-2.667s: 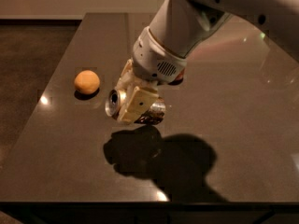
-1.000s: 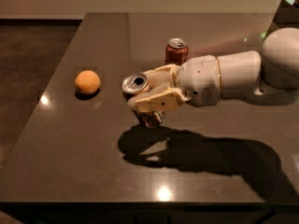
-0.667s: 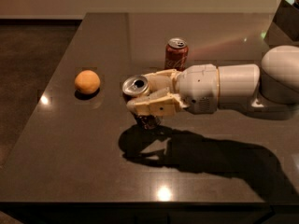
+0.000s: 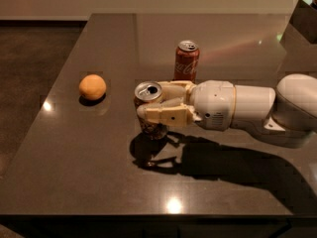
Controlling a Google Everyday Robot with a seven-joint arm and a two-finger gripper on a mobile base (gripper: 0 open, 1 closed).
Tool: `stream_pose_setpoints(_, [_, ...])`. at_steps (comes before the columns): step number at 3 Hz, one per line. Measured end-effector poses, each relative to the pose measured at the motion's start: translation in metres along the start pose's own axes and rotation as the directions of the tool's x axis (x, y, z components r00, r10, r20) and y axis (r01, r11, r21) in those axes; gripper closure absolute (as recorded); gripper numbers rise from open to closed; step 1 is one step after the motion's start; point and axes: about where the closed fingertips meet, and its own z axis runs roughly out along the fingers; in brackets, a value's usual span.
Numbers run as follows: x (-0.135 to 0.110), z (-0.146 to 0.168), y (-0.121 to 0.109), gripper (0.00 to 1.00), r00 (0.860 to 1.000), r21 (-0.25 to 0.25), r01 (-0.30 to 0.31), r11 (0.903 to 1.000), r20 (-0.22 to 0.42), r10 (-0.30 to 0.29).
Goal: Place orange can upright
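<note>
My cream two-finger gripper (image 4: 148, 104) is at frame centre, reaching in sideways from the right and clamped round the mottled orange-gold shiny drinks can (image 4: 148, 90). The can is upright, its silver lid and tab facing up. I cannot tell whether its base touches the dark glossy table (image 4: 89, 172). Its shadow lies just below it.

A red cola can (image 4: 186, 61) stands just behind my fingers. A round orange fruit (image 4: 92, 87) sits to the left, apart.

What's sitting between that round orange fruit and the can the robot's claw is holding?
Nothing: only bare dark tabletop, in the camera view. The gripper grips the orange can right of the fruit.
</note>
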Motion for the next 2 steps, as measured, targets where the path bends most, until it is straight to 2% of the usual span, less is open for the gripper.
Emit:
stream_pose_setpoints(1, [0.0008, -0.0001, 0.0018, 1.00, 0.997, 0.001, -0.037, 0.9993, 0.065, 0.036])
stream_pose_setpoints(2, [0.0046, 0.0006, 0.0035, 0.82, 0.993, 0.009, -0.045, 0.9989, 0.108, 0.044])
